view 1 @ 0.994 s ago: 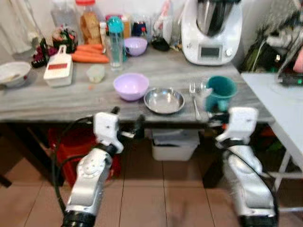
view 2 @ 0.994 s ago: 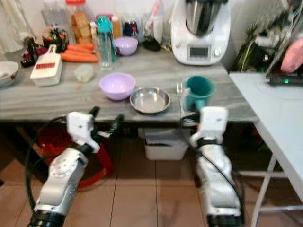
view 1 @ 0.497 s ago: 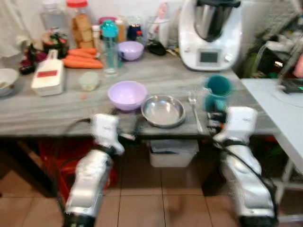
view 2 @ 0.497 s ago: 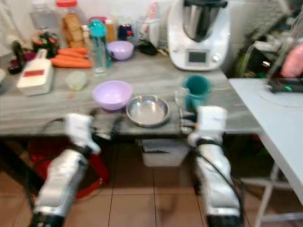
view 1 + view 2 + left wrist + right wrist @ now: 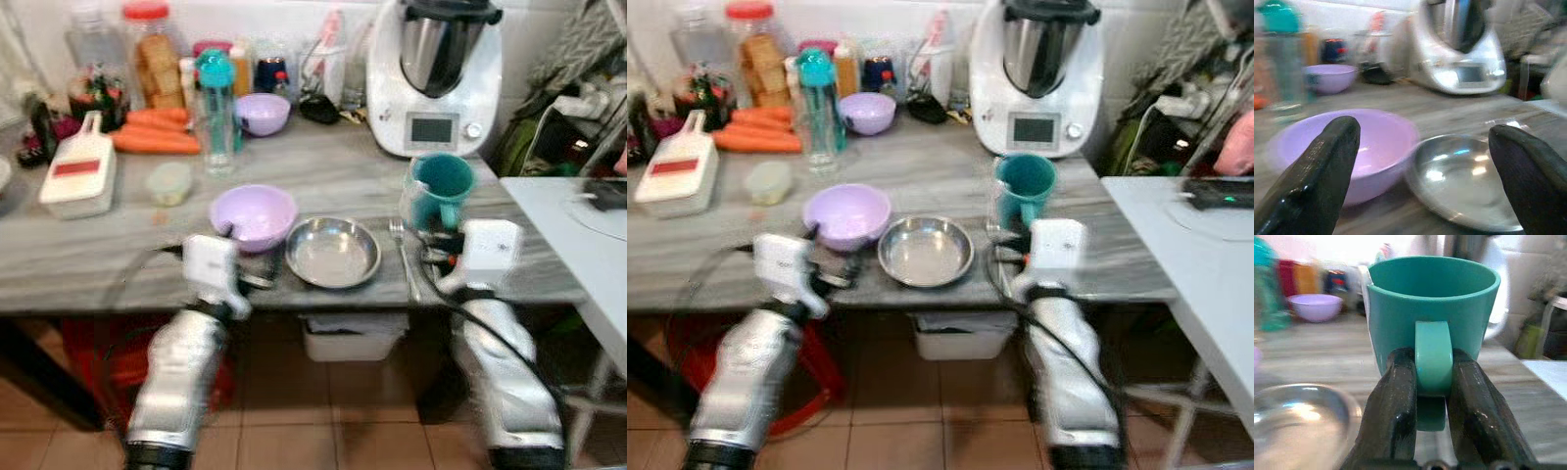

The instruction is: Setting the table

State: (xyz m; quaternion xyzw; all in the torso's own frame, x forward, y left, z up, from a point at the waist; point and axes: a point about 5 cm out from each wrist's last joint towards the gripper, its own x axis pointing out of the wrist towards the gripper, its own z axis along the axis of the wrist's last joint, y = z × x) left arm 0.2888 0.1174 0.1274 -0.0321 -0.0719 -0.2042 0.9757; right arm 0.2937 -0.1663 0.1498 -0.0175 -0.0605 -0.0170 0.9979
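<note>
— Right gripper (image 5: pixel 1432 382)?
— Clamped on the upright teal mug (image 5: pixel 1432 318), handle toward it.
— Left gripper (image 5: pixel 1420 161)?
— Spread wide before one lilac bowl (image 5: pixel 1347 147), one steel plate (image 5: pixel 1464 178).

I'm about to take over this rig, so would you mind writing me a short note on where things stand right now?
Right gripper: shut on the handle of the teal mug, which is held above the grey table.
Left gripper: open, holding nothing, at the table edge facing the lilac bowl and steel plate.
Fork lies between plate and mug.
Done: the mug is gripped.
Left: place the mug, then deal with the bowl.
</note>
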